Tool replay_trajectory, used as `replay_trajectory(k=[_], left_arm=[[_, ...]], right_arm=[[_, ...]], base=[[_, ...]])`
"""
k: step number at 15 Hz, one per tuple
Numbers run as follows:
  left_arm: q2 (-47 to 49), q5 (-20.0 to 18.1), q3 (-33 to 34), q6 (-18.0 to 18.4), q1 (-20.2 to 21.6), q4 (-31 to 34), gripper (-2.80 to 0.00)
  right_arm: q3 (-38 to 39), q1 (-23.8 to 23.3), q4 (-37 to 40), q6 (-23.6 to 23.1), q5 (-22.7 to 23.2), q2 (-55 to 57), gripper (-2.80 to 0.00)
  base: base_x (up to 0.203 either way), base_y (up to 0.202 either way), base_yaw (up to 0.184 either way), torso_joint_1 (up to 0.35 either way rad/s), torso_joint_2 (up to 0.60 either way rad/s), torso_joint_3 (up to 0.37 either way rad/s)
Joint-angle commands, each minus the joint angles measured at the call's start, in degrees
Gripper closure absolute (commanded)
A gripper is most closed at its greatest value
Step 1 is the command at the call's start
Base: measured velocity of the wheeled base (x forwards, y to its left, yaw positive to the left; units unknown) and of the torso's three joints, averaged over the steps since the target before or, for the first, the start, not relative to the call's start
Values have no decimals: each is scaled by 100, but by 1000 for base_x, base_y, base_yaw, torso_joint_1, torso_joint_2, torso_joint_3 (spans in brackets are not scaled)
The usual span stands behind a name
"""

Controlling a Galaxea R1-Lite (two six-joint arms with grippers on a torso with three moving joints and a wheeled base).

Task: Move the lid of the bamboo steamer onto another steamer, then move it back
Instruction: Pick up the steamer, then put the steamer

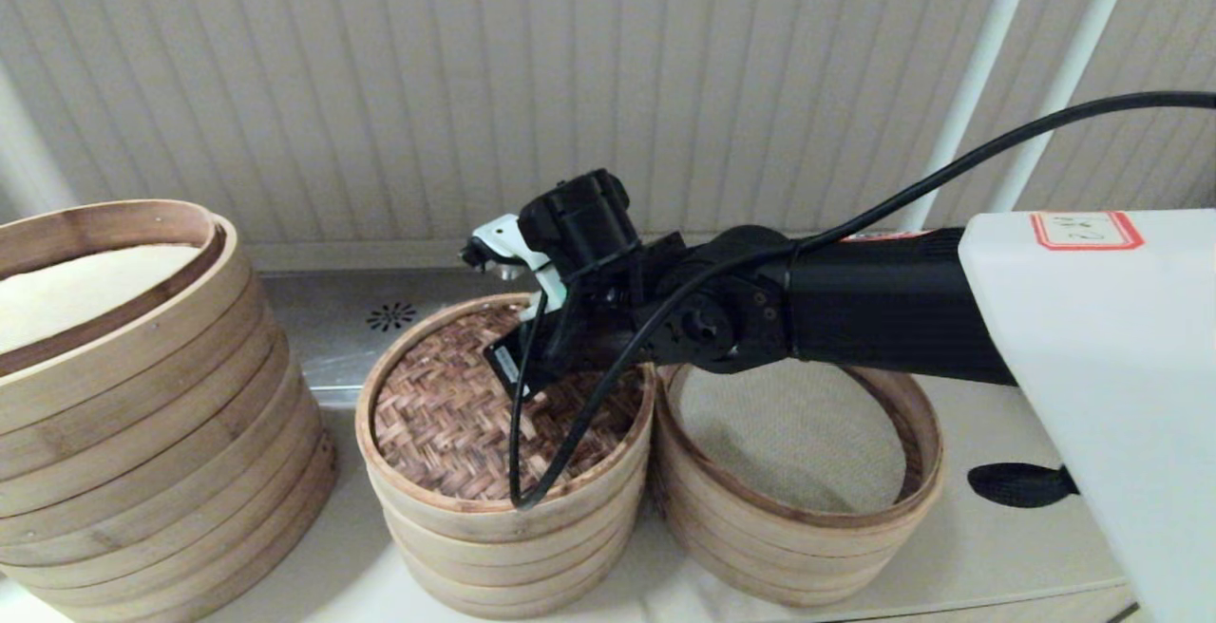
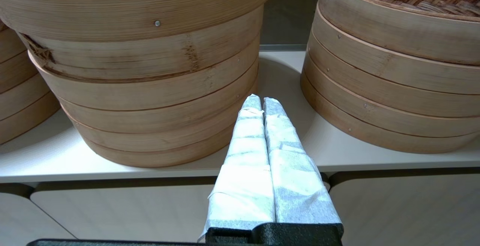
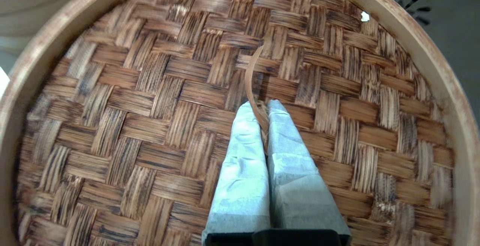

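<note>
The bamboo steamer lid (image 1: 446, 424), dark herringbone weave inside a pale rim, sits on top of the smallest steamer (image 1: 503, 528) in the middle of the table. My right arm (image 1: 855, 310) reaches across from the right, above the lid. In the right wrist view my right gripper (image 3: 262, 105) is shut on the lid's thin loop handle (image 3: 250, 73), which curves up between the wrapped fingertips over the weave (image 3: 150, 107). My left gripper (image 2: 261, 101) is shut and empty, low at the table's front edge, between the large steamer (image 2: 150, 69) and the smallest steamer (image 2: 393, 88).
The cloth-lined steamer (image 1: 798, 528) stands uncovered right beside the smallest one. The much larger steamer (image 1: 142, 433) fills the left. A metal ledge with a drain (image 1: 391, 316) runs behind them, and a small black object (image 1: 1021, 483) lies at the right.
</note>
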Motion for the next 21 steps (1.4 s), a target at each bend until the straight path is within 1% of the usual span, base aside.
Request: replay_trajectory(k=[1,7,13,18,21], left_arm=[[9,4,1,-3,0,0,0],[9,4,1,-3,0,0,0],[9,4,1,-3,0,0,0],[9,4,1,-3,0,0,0],[9,4,1,-3,0,0,0]], right_arm=[[7,-5,-12,-8,-48,-162,0],[64,12,-12,-8,-135,-246,0],[156,-5,43,-16,-170,-608,0],[588,-98,0,-14,-303,-1030,0],[1051,-374,-12,-2,-302,-1466,0]], base=[[0,0,0,0,0,0],[0,0,0,0,0,0],[0,0,0,0,0,0],[0,0,0,0,0,0],[0,0,0,0,0,0]])
